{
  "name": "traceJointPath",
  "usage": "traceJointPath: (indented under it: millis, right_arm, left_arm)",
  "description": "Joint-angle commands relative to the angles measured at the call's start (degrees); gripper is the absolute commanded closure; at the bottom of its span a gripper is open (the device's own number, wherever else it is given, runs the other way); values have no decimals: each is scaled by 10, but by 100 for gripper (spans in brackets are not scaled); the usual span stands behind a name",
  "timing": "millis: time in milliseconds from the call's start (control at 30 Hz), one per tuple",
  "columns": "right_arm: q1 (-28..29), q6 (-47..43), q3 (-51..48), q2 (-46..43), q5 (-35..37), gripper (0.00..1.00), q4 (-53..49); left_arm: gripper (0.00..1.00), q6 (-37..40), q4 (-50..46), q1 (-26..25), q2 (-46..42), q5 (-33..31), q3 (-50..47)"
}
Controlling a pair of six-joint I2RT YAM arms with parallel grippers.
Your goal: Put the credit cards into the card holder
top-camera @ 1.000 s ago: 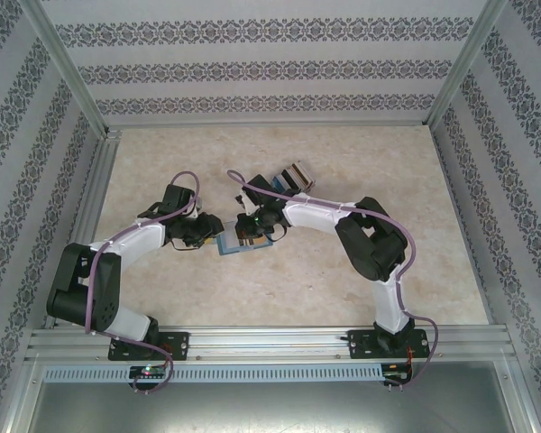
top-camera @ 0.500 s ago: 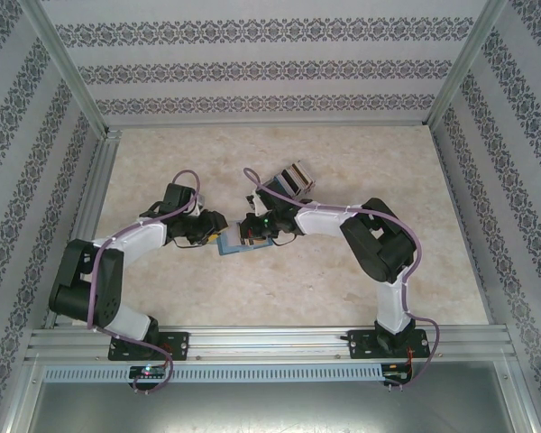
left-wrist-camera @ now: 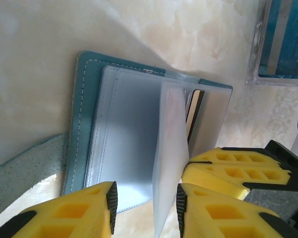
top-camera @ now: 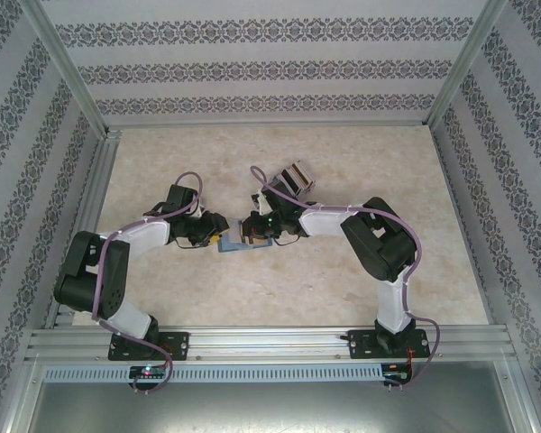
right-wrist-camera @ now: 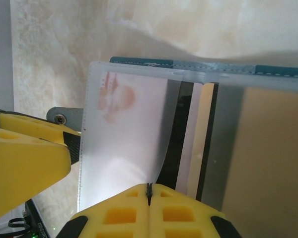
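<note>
vs a second back, the left hand point(left-wrist-camera: 146, 203) and right hand point(right-wrist-camera: 149, 191) have shifted slightly rightward over the card holder point(left-wrist-camera: 88, 99), and no less of its teal cover shows from above. count: one card holder, a bit left of the counter's point(top-camera: 388, 162) middle, and one clear box point(top-camera: 293, 178) of cards nearer the far edge. the left hand is open around a clear sleeve flap point(right-wrist-camera: 124, 139). the right hand is pinched shut on that flap, right beside one tan, dark-striped credit card point(right-wrist-camera: 196, 134).

Since a second ago: brought the left gripper point(top-camera: 218, 234) rightward, nearer the right gripper point(top-camera: 244, 233); turned the latter and shifted it slightly rightward over the blue card holder point(top-camera: 227, 249), hiding no more of its cover.
</note>
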Motion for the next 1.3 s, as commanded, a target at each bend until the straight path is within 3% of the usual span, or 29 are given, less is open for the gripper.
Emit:
traceJointPath:
  millis: [0, 1033, 1267]
  right_arm:
    - [-6, 7, -13, -16, -10, 100, 21]
    - [-11, 30, -44, 1, -24, 100, 71]
    - [-13, 30, -46, 3, -28, 100, 72]
  left_arm:
    - [61, -8, 25, 6, 17, 11, 8]
    - [70, -30, 59, -20, 79, 29, 47]
    - [81, -5, 16, -27, 71, 8, 71]
